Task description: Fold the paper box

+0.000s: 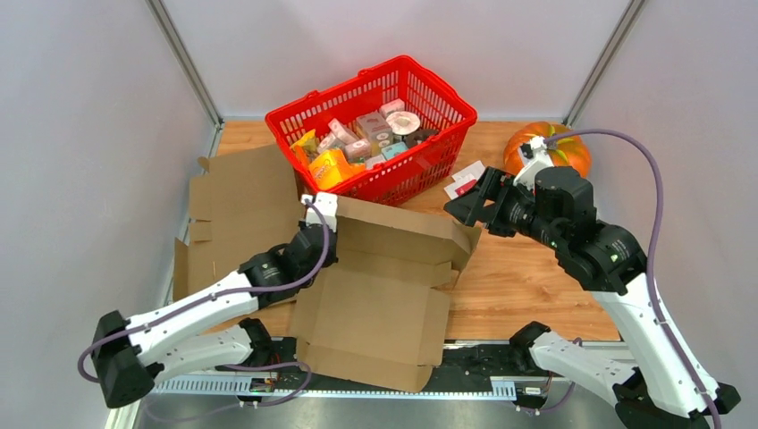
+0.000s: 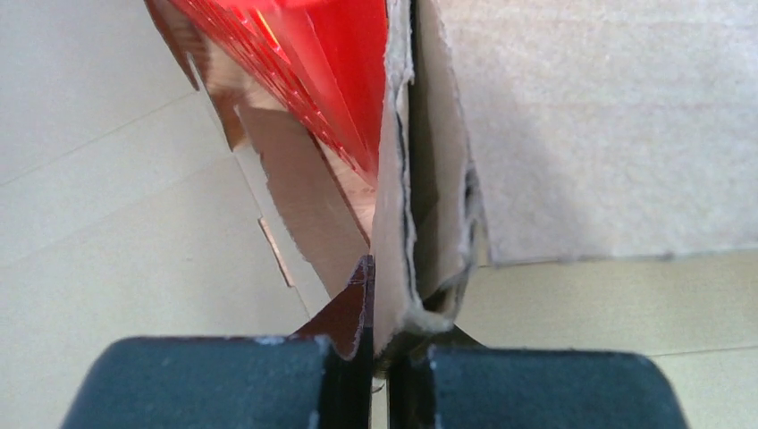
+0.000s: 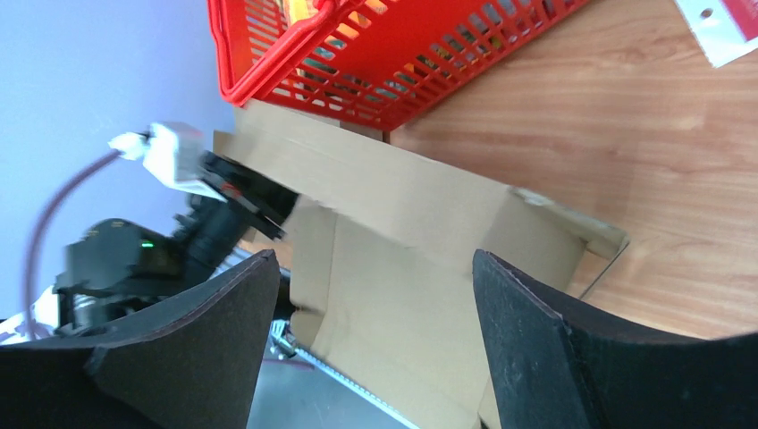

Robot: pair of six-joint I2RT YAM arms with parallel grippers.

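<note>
Matt brown cardboard is seen on paper box [image 2: 420,179], edge rough & frayed betw. matt black left fingers [image 2: 206,384]. Beyond right fingers [image 3: 545,349], glossy red plastic is shown by basket [image 3: 268,54], smooth wood grain by table [image 3: 679,179].

Bright, even, diffuse light with only soft shadows.
The overhead view is sharp; the cardboard box [image 1: 384,304] casts a faint shadow beneath its raised far flap. In the left wrist view the red basket [image 2: 304,71] is blurred and tints nearby cardboard reddish. In the right wrist view the left arm [image 3: 134,259] looks smeared.
</note>
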